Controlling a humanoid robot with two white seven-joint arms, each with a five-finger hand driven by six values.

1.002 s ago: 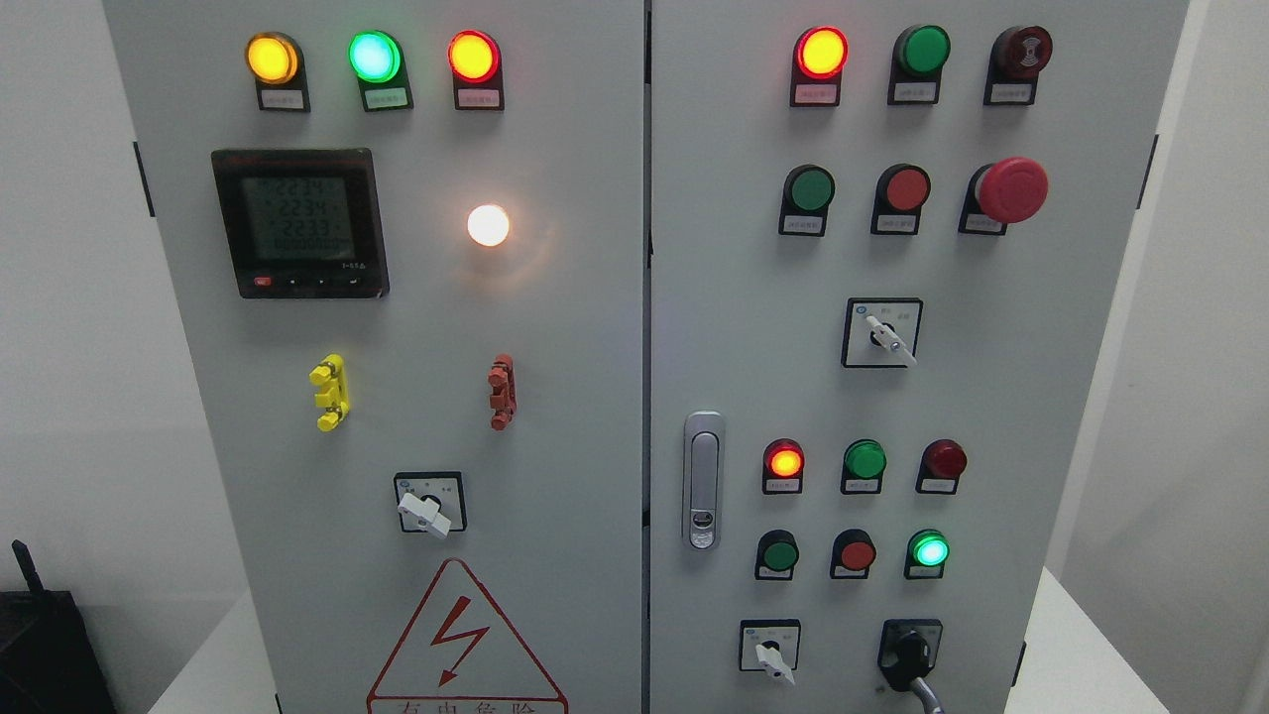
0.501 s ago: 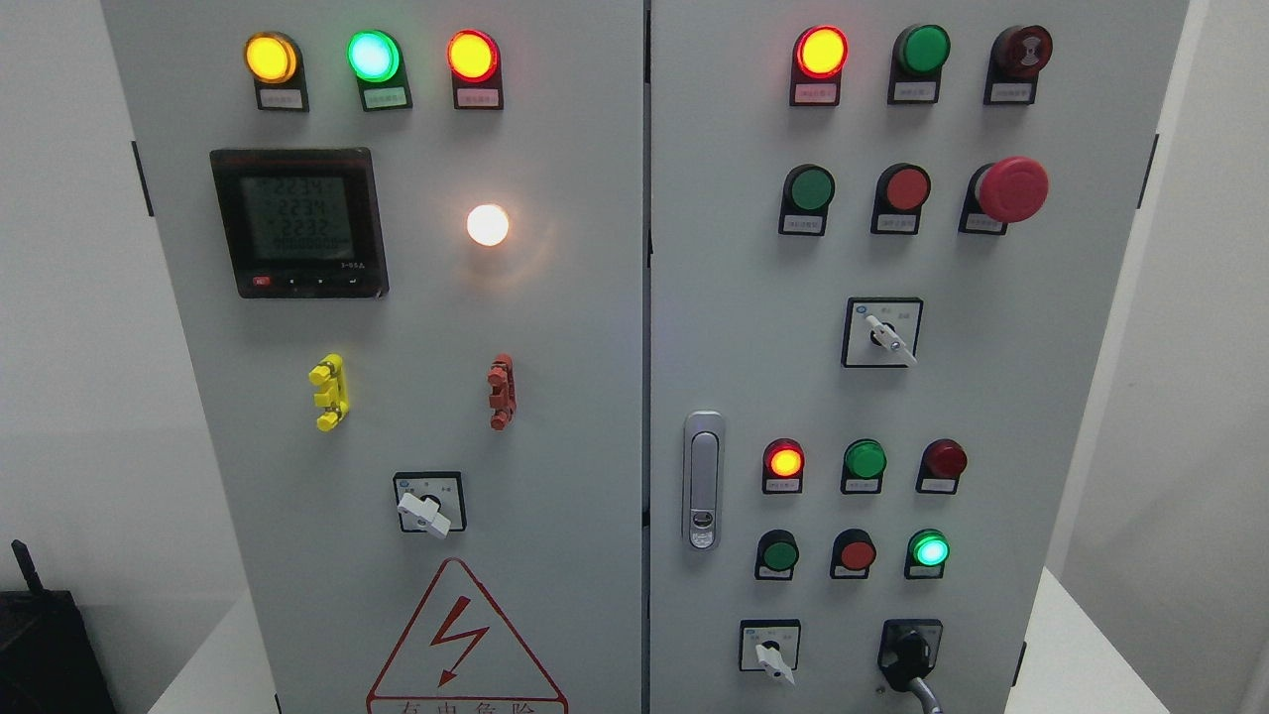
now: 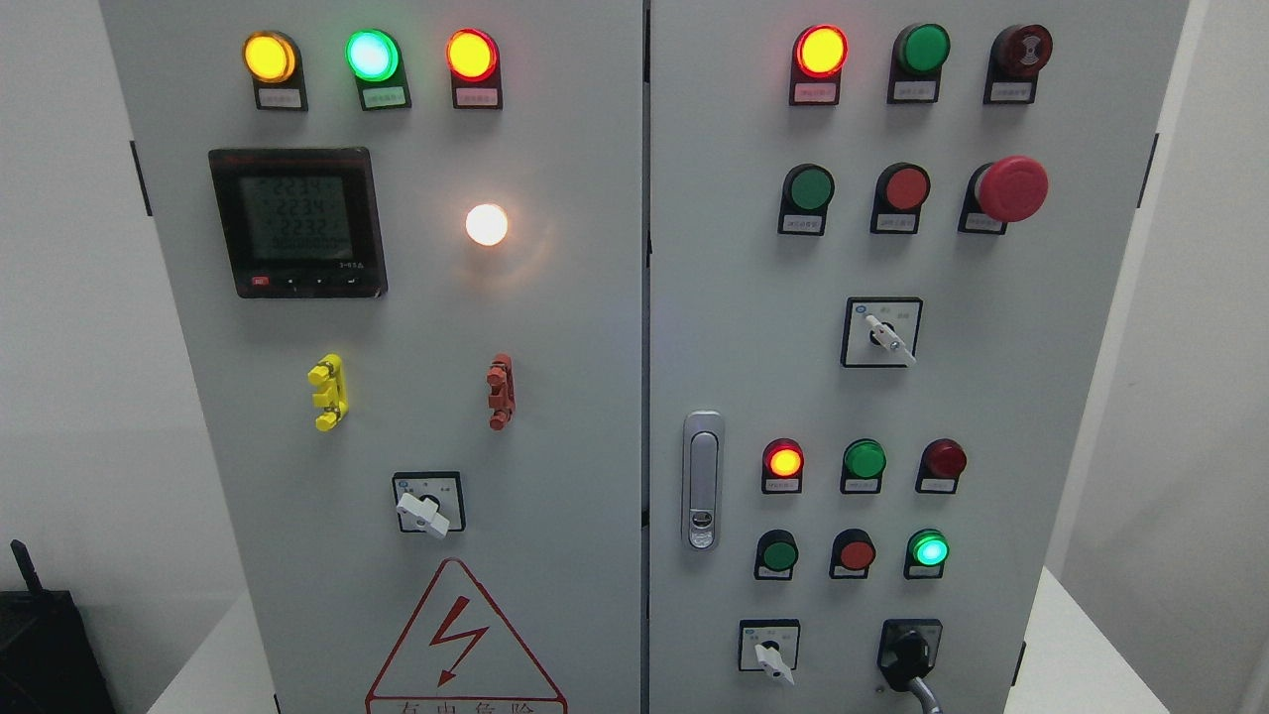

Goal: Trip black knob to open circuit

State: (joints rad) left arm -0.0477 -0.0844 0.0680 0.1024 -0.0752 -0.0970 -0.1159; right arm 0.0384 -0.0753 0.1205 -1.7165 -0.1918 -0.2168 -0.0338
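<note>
White walls | grey cabinet [image 3: 595,327] on white table [image 3: 1076,654] | black knob [image 3: 907,656] lower right

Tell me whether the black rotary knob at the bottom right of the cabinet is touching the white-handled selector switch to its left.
Apart. The head view shows bare grey panel between the black rotary knob and the white-handled selector switch.

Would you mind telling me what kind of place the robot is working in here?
Probably an electrical control room or training lab: a grey control cabinet carries lit indicator lamps, a digital power meter, a red emergency-stop button and the black knob.
</note>
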